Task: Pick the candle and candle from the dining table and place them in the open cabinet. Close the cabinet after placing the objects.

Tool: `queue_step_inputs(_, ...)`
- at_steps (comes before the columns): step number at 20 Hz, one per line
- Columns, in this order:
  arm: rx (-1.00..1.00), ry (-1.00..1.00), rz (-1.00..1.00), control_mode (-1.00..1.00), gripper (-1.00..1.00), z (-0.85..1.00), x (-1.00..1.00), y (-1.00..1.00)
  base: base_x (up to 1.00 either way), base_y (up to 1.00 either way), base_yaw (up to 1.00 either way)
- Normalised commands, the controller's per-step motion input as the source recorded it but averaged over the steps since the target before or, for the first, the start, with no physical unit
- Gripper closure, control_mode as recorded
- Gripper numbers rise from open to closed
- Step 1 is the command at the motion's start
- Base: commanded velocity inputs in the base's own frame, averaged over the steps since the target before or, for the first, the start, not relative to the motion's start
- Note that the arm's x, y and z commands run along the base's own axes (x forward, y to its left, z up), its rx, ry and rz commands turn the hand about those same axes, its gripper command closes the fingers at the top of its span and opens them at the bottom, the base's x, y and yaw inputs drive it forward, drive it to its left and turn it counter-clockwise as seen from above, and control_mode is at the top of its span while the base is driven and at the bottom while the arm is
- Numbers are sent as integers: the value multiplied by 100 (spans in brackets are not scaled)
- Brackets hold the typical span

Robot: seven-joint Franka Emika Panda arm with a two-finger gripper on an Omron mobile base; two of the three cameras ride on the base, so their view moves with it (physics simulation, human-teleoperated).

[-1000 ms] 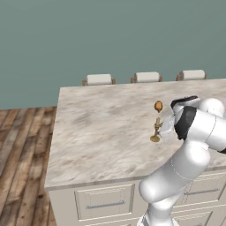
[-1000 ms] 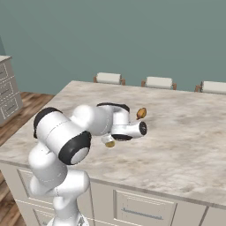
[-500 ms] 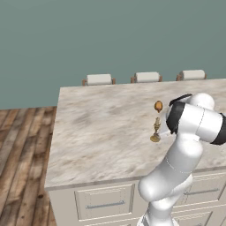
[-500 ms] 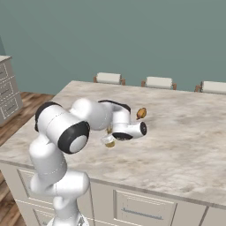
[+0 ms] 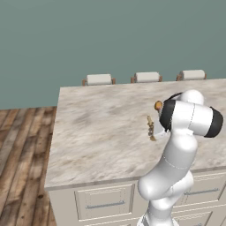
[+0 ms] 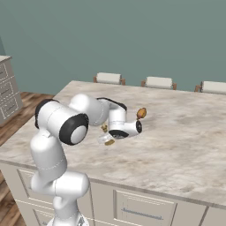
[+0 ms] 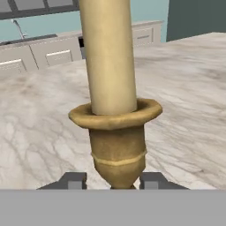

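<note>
We see the arm [image 5: 185,132] bent low over the table [image 5: 101,128], wrist turned sideways toward the taper [image 7: 108,57]. In the hand view the tan taper stands in its brass holder [image 7: 115,141], very close, its narrow lower cup sitting right between the two fingertips [image 7: 73,181]. The gripper [image 7: 112,182] brackets the holder's stem, tips just beside it on either side; we can't tell whether they press on it or whether a gap remains. In the left base view the taper [image 5: 150,128] and its holder lean to the left, just left of the wrist, with a small brown oval thing [image 5: 158,105] near behind it. In the right base view the oval [image 6: 141,113] sits just past the hand, and the holder's base [image 6: 107,141] shows under the wrist. Three chairs [image 5: 99,79] line the table's far edge. Drawer fronts [image 5: 105,204] face us below.
</note>
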Motion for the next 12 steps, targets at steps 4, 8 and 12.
queue_step_inputs(4,2,0,0,-100,100,0,0,-1,0,0,0)
queue_step_inputs(8,14,-4,2,-100,100,23,-10,-1,0,0,0)
queue_step_inputs(12,10,-6,1,-100,100,51,-4,1,0,0,0)
